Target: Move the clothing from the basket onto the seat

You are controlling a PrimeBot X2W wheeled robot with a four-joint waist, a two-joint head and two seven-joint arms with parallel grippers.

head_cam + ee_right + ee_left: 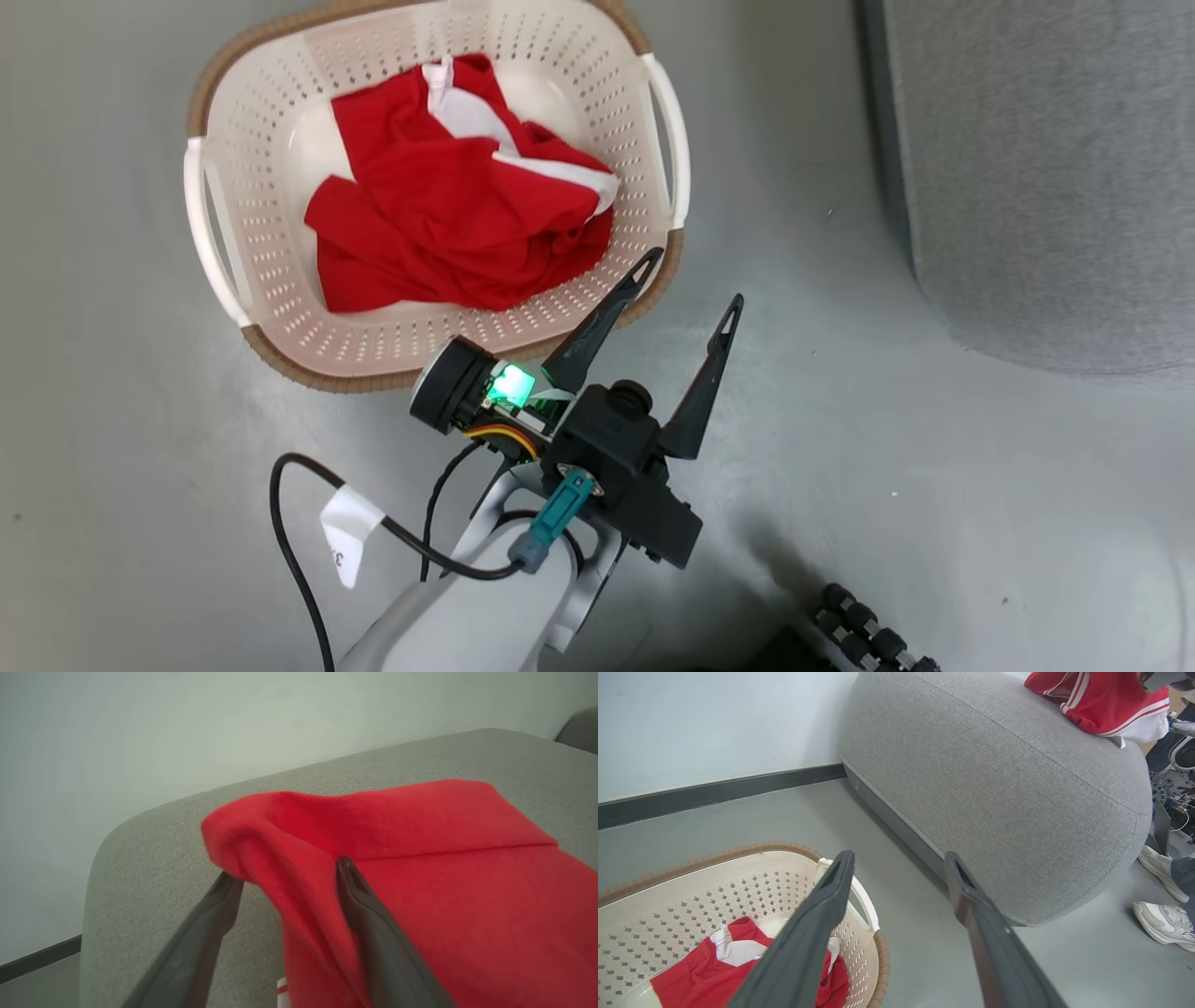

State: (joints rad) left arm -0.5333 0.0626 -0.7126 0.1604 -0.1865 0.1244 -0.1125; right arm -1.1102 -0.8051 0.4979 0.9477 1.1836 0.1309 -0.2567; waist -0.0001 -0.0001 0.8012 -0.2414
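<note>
Left claw (pixel 695 277), fingers spread wide and empty, hangs above the grey floor (pixel 887 448) with one fingertip over the rim of the basket (pixel 261 187), where a red garment (pixel 448 215) with white trim lies crumpled. Right claw (pixel 286 869), likewise spread, straddles a raised fold of a second red garment (pixel 444 882) lying on top of the seat (pixel 163 858). A person's pale shoes (pixel 1164 921) stand beside the seat.

The grey floor (pixel 840 485) bears the basket (pixel 271 215) and the seat (pixel 1046 168).
</note>
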